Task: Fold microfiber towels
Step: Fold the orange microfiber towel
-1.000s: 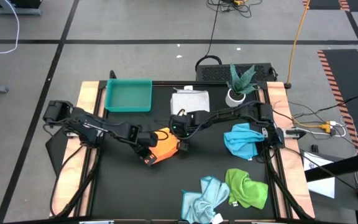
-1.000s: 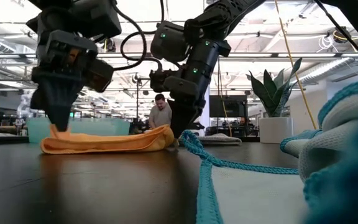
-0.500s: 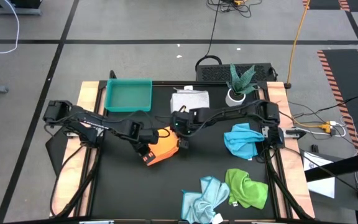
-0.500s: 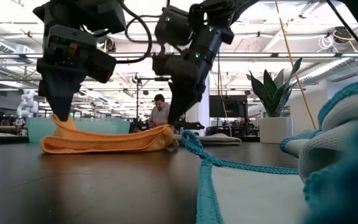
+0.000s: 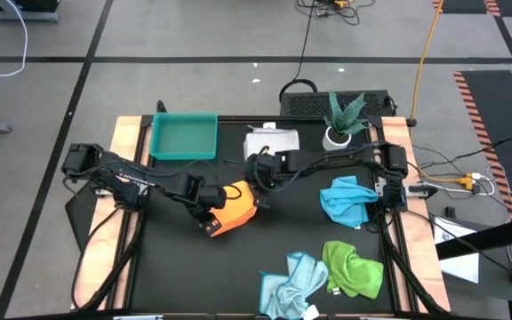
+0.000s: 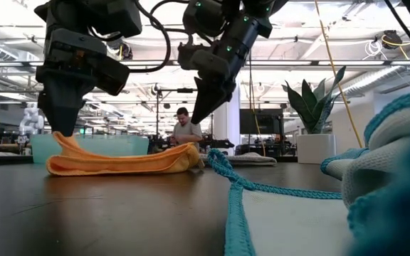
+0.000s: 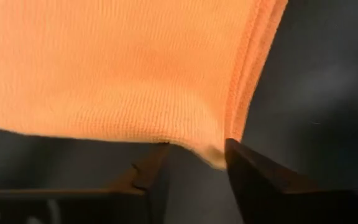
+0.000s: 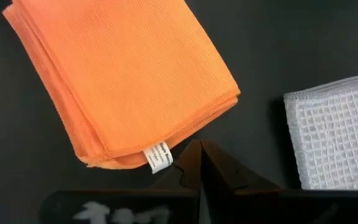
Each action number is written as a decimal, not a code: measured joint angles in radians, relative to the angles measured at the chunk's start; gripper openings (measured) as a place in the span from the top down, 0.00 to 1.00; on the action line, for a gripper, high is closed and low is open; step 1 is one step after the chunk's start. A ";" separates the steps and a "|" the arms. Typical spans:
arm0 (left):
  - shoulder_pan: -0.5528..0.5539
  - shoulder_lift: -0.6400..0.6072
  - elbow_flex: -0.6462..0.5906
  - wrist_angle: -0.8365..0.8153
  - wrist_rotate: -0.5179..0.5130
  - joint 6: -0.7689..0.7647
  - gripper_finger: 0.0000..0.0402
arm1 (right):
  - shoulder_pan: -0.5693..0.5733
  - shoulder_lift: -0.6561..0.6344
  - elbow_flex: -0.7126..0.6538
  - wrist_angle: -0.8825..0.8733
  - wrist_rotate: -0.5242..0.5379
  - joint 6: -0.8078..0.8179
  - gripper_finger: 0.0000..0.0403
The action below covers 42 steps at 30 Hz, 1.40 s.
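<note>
The yellow-orange towel lies folded on the black table, with its white tag at the edge toward the right arm. My left gripper stands open, pointing down at the towel's left corner. That corner rises in a small peak between the fingers. My right gripper is shut and hangs clear above the towel's right end. A white-grey towel lies folded behind it. My left gripper has the orange towel's raised corner between its open fingers, which come from above. The corner lies against one finger, but I cannot tell whether it is held. The rest of the towel lies flat on the table.
A teal tray stands at the far left and a potted plant at the far right. A bright blue towel lies crumpled at the right. Green and pale blue towels lie crumpled near the front edge.
My right gripper has risen off the orange towel's right end and stayed shut. My left gripper has opened over the towel's left corner, which now stands in a small peak. The rest of the towel has stayed in place.
</note>
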 joint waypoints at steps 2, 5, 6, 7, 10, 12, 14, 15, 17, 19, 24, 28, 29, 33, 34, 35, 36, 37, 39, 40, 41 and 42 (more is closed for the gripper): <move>0.002 0.000 0.000 0.000 0.007 -0.041 0.55 | 0.001 0.000 0.000 -0.003 -0.020 -0.002 1.00; 0.003 0.000 0.000 0.011 0.006 -0.103 0.49 | 0.003 0.000 0.000 -0.001 -0.026 -0.004 1.00; 0.000 -0.003 0.000 0.018 -0.005 -0.119 0.48 | 0.003 0.000 0.000 0.000 -0.026 -0.004 1.00; -0.004 -0.006 0.000 0.022 -0.026 -0.135 0.47 | 0.003 0.000 0.000 0.002 -0.027 -0.004 1.00; -0.016 -0.020 0.000 0.043 -0.110 -0.188 0.46 | 0.005 0.000 0.000 0.009 -0.054 0.003 1.00; -0.025 -0.043 0.000 0.043 -0.173 -0.238 0.46 | 0.011 0.000 0.000 0.019 -0.080 0.016 1.00; -0.035 -0.071 0.000 0.042 -0.232 -0.285 0.46 | 0.023 0.000 0.000 0.040 -0.079 0.014 1.00; -0.041 -0.088 -0.001 0.041 -0.257 -0.302 0.46 | 0.027 0.001 0.000 0.058 -0.079 0.013 1.00; -0.053 -0.133 -0.001 0.044 -0.296 -0.325 0.46 | 0.035 0.007 -0.003 0.116 -0.080 0.020 1.00; -0.067 -0.180 -0.001 0.034 -0.335 -0.340 0.46 | 0.039 0.011 -0.019 0.166 -0.090 0.038 1.00; -0.082 -0.285 0.000 0.020 -0.495 -0.349 0.46 | 0.047 0.017 -0.109 0.286 -0.153 0.116 1.00; -0.075 -0.335 0.000 0.004 -0.595 -0.345 0.46 | 0.052 0.017 -0.207 0.337 -0.158 0.187 1.00; -0.075 -0.343 0.000 -0.001 -0.606 -0.342 0.46 | 0.055 0.018 -0.234 0.361 -0.159 0.202 1.00; -0.067 -0.351 0.000 -0.008 -0.628 -0.323 0.46 | 0.074 0.019 -0.323 0.503 -0.174 0.281 1.00; -0.065 -0.350 -0.001 -0.011 -0.627 -0.323 0.46 | 0.079 0.019 -0.332 0.539 -0.189 0.301 1.00; -0.064 -0.350 -0.001 -0.011 -0.627 -0.320 0.46 | 0.085 0.019 -0.333 0.564 -0.200 0.314 1.00; -0.064 -0.350 -0.001 -0.010 -0.627 -0.319 0.46 | 0.089 0.019 -0.332 0.582 -0.211 0.318 1.00; -0.064 -0.349 -0.001 -0.010 -0.627 -0.320 0.46 | 0.095 0.019 -0.326 0.582 -0.211 0.319 1.00; -0.064 -0.347 -0.001 -0.010 -0.623 -0.321 0.46 | 0.107 0.019 -0.311 0.576 -0.210 0.308 1.00; -0.064 -0.347 -0.001 -0.010 -0.623 -0.322 0.46 | 0.112 0.019 -0.301 0.574 -0.209 0.300 1.00; -0.064 -0.348 -0.001 -0.010 -0.623 -0.324 0.46 | 0.117 0.019 -0.287 0.574 -0.209 0.287 1.00; -0.064 -0.348 -0.001 -0.010 -0.623 -0.324 0.46 | 0.120 0.019 -0.272 0.580 -0.209 0.274 1.00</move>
